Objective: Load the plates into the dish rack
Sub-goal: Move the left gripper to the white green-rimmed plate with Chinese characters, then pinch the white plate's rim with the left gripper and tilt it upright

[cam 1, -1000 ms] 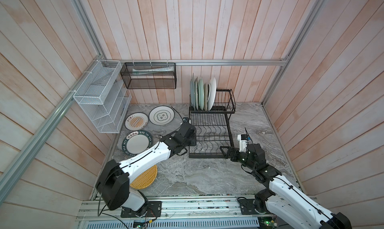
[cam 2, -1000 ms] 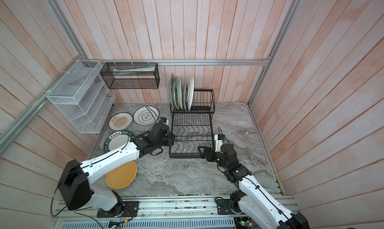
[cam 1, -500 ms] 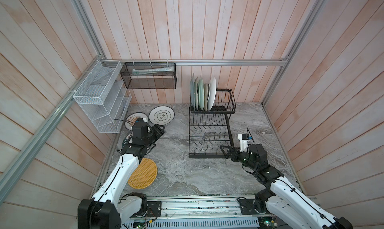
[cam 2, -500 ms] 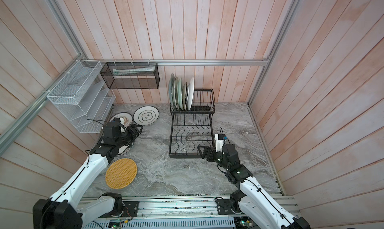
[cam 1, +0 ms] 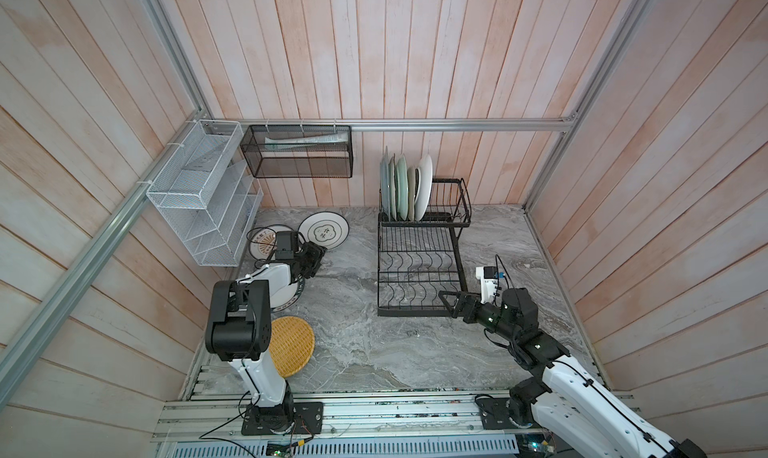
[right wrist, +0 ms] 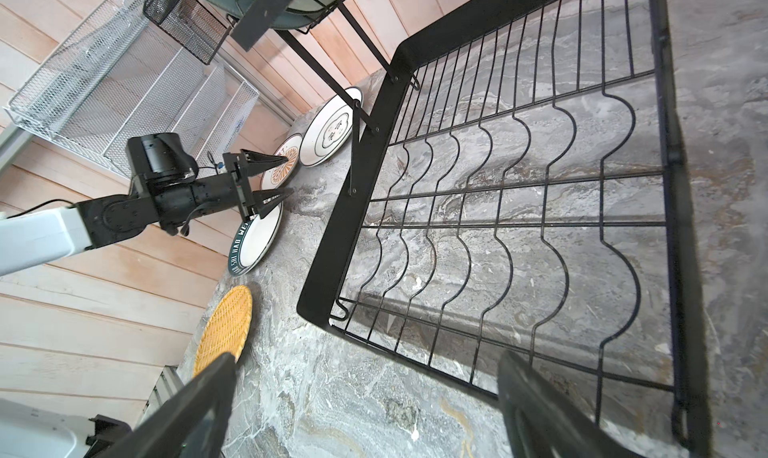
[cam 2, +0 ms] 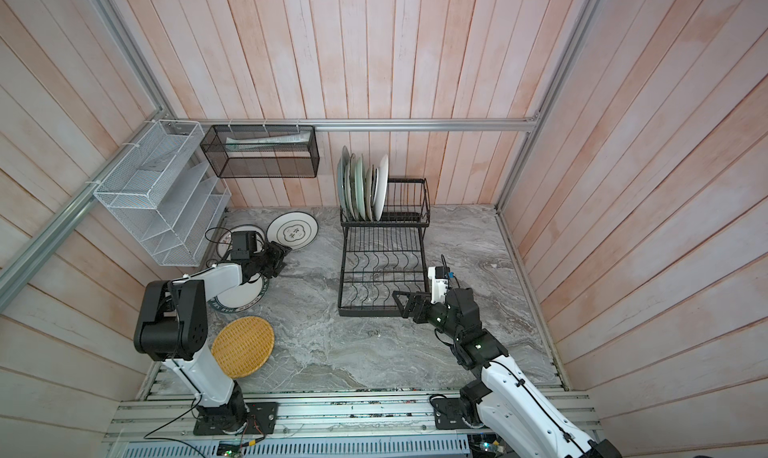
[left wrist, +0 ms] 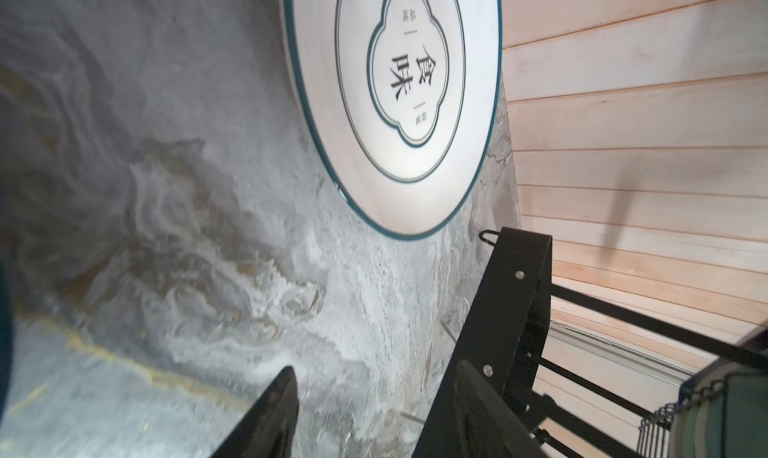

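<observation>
The round white glossy plate with teal rim and Chinese lettering (cam 1: 323,231) lies flat just ahead of the nearer left gripper (cam 1: 318,260), whose jaws are open and empty.

We get bright, even light in both top views, sharp, with the pale plank walls (cam 1: 415,60) bowing at the edges. In the left wrist view the grey marbled counter (left wrist: 166,227) is motion-blurred and the white teal-rimmed lettered plate (left wrist: 395,164) glares. The black wire dish rack (right wrist: 330,260) casts soft shadows.
</observation>
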Controlling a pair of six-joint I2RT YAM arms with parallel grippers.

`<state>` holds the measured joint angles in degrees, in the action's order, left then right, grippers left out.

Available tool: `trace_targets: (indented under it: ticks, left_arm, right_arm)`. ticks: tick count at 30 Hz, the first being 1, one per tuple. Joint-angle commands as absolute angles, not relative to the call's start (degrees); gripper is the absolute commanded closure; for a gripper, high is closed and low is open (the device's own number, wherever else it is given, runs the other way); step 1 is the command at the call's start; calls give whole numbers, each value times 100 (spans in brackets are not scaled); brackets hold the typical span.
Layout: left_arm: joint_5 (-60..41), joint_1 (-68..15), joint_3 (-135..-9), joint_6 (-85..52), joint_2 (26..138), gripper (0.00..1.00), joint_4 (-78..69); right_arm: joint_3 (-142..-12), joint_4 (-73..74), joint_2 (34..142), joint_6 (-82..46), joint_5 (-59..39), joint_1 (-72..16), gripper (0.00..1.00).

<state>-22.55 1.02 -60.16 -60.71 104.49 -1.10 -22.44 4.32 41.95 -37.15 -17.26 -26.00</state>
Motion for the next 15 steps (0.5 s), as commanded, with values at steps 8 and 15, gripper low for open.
trace_targets:
  ticks: [8,15]
  left_arm:
    - [-2296,185,-6678,-6574,11513,49,-809]
    - [-2149,237,-6880,-6808,11904,53,-935]
  right_arm:
    - [-2224,663,4120,-3612,-1928,-2619,2]
    - [-2182,759,4210,-3621,-1991,-2619,2]
